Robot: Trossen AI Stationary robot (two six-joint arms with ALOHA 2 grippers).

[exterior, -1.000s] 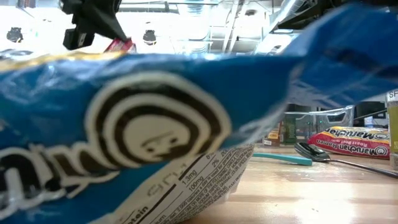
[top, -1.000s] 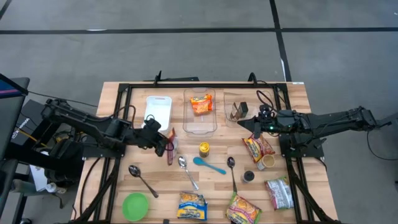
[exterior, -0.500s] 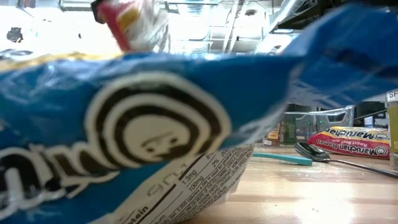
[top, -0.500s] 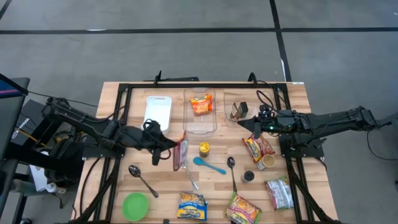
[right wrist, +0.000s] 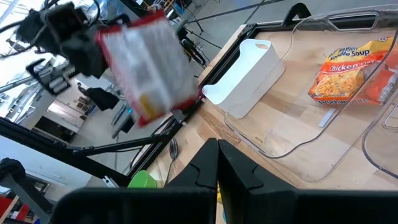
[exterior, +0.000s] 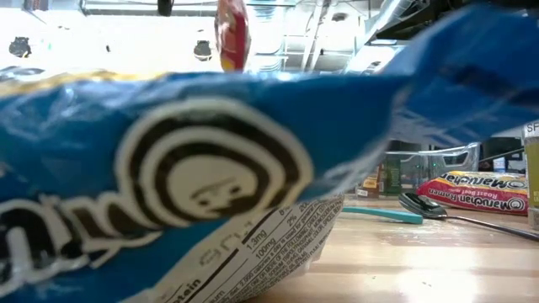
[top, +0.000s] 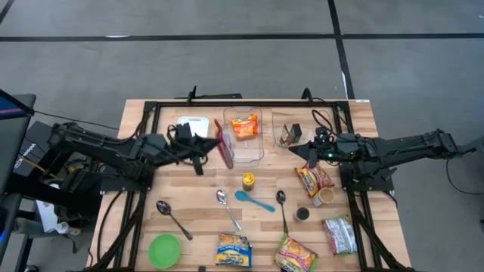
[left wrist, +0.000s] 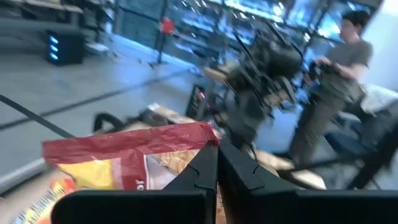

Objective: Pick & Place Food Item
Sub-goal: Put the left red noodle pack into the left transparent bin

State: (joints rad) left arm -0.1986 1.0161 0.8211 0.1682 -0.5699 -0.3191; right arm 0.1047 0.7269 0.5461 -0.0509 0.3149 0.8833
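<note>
My left claw (top: 203,151) is pinched shut on the red noodle packet (top: 224,145), gripping it by one edge. In the high view the packet hangs edge-on in the air, just beside the near left rim of the clear tray (top: 243,155) and to the right of the white bin (top: 193,125). In the left wrist view the packet (left wrist: 124,158) fills the area ahead of my dark fingers (left wrist: 208,171), with its red border uppermost and a yellow panel below. In the right wrist view the same packet (right wrist: 152,65) appears lifted well clear of the desk (right wrist: 292,130), held by the left claw (right wrist: 71,34) beside the white bin (right wrist: 245,78).

The clear tray already contains one orange chicken soup packet (top: 244,126), lying flat at the far end.

My right claw (top: 306,151) is pressed together and holds nothing. It hovers just right of the clear tray, near another red noodle packet (top: 314,180) that lies flat on the desk.

In the low view a blue packet (exterior: 194,194) blocks most of the frame; the held packet (exterior: 232,34) shows above it, raised.

A person (left wrist: 329,87) stands in the room beyond the desk.
</note>
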